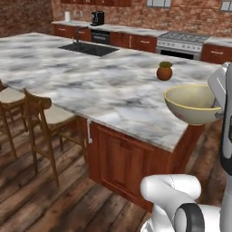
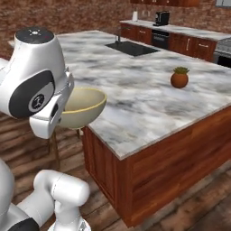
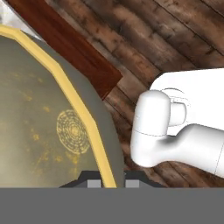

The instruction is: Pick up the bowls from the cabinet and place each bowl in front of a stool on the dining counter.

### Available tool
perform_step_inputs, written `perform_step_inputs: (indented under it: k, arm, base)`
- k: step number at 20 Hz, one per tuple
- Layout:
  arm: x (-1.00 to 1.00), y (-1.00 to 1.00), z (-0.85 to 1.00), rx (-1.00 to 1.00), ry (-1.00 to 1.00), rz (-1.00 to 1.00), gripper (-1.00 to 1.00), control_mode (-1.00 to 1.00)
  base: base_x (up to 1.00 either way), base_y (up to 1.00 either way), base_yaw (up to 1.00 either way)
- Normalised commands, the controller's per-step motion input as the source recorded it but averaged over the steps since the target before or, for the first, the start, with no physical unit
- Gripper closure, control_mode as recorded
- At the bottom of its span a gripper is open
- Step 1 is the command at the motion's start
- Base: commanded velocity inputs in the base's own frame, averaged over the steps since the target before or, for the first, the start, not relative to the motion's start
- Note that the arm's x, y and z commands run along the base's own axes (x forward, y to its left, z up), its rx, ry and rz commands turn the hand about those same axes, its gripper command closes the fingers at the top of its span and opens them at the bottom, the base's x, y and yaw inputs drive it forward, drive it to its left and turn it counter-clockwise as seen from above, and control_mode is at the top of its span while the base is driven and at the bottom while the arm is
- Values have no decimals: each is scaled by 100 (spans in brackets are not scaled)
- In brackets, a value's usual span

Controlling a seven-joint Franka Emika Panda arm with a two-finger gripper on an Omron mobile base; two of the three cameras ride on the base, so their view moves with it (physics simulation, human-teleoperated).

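Over at the near corner of the big marble table (image 1: 90, 86), the hand (image 3: 107, 181) is clamped on the rim of the tan bowl (image 1: 192, 104), one finger inside the rim and one outside as far as the hand view shows. The bowl is up in the air, roughly level with the marble top or a bit above it, right at the corner edge. In the left base view it overlaps the table's corner; in the right base view it looks more like it hangs just off the edge, over the wooden floor (image 2: 189, 207), so I can't say for sure how much of it is over the marble. It sits pretty much upright, opening facing up, with a yellowish rim and a pale inside.

In the hand view you can see a faint ring pattern on the inner wall of the bowl, close to the rim, plus the red wood base (image 3: 65, 48) of the table underneath.

Further back on the marble there's a small potted plant (image 1: 164, 71), well apart from the bowl. The black sink (image 1: 89, 48) is set in the far side. Two wooden stools (image 1: 43, 115) stand along the left side of the table.
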Motion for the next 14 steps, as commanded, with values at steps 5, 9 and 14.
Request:
perform_step_inputs:
  k: [5,9,14]
  arm:
    - [0,0,0,0,0,0,100,100]
    - [0,0,0,0,0,0,100,100]
    - [0,0,0,0,0,0,100,100]
  base:
    - [57,100,-33]
    - [61,100,-32]
    - [59,100,-31]
